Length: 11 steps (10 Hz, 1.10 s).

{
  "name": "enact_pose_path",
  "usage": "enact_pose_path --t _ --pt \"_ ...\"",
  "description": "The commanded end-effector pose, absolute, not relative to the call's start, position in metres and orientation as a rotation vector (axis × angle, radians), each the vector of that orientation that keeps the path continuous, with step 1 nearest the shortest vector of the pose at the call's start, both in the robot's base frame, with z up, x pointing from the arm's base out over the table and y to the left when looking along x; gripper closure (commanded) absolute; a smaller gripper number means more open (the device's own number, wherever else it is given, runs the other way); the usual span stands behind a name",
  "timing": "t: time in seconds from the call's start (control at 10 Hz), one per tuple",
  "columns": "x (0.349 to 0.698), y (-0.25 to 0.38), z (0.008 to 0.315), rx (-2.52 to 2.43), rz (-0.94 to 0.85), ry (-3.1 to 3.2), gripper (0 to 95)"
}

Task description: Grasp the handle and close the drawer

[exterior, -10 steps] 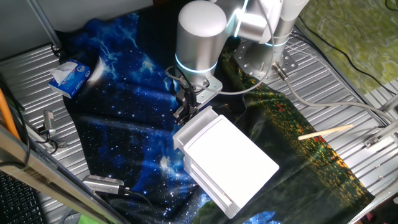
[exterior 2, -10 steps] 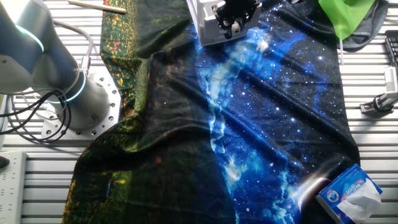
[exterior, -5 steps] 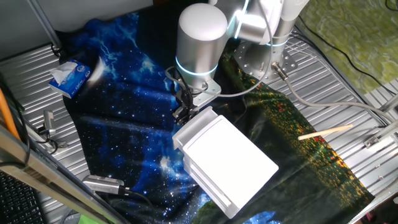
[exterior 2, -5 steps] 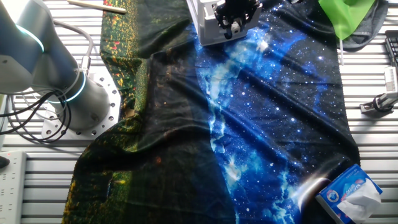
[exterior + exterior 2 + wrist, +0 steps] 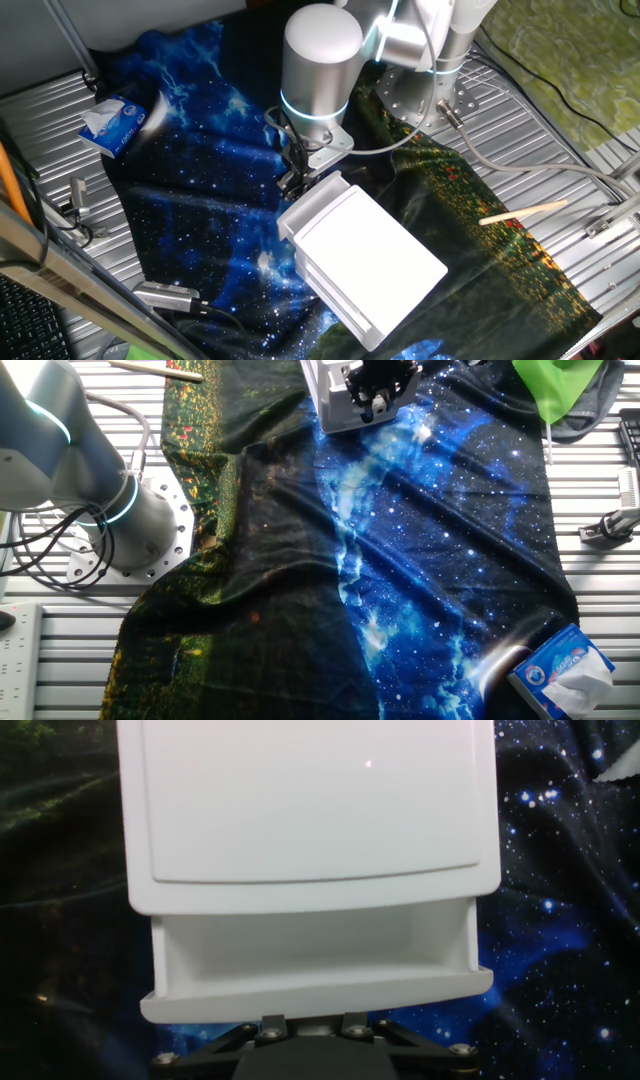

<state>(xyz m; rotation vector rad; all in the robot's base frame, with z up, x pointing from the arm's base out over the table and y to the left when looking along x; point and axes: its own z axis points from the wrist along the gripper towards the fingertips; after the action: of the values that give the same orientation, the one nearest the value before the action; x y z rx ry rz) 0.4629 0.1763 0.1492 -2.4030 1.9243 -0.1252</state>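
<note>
The white cabinet point(image 5: 310, 810) fills the hand view, and its drawer point(image 5: 310, 960) sticks out a short way toward me, part open. My gripper point(image 5: 310, 1026) is at the middle of the drawer's front wall. Its black fingers point(image 5: 272, 1023) stand close on either side of a pale bit that looks like the handle point(image 5: 314, 1029), which is mostly hidden. In one fixed view the gripper point(image 5: 297, 180) is at the far-left end of the cabinet point(image 5: 370, 250). In the other fixed view the gripper point(image 5: 376, 398) is against the cabinet point(image 5: 328, 405) at the top edge.
A starry blue and dark cloth point(image 5: 190, 200) covers the table under the cabinet. A blue tissue pack point(image 5: 115, 122) lies at the far left and shows again in the other view point(image 5: 565, 670). A wooden stick point(image 5: 525, 212) lies to the right. My arm's base point(image 5: 110, 500) stands beside the cloth.
</note>
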Motion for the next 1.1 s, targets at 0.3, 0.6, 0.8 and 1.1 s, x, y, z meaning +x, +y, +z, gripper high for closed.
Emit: enact_pose_path --t 0.3,0.6,0.8,1.1 --pt "0.4634 0.1762 0.1495 -2.377 -0.118 1.958 95.0" --pt "0.4634 0.1763 0.1495 -2.381 -0.120 1.961 95.0" --pt "0.4633 0.1775 0.1486 -2.376 -0.112 1.964 95.0" --pt "0.4616 0.1850 0.1487 -2.372 -0.110 1.975 95.0"
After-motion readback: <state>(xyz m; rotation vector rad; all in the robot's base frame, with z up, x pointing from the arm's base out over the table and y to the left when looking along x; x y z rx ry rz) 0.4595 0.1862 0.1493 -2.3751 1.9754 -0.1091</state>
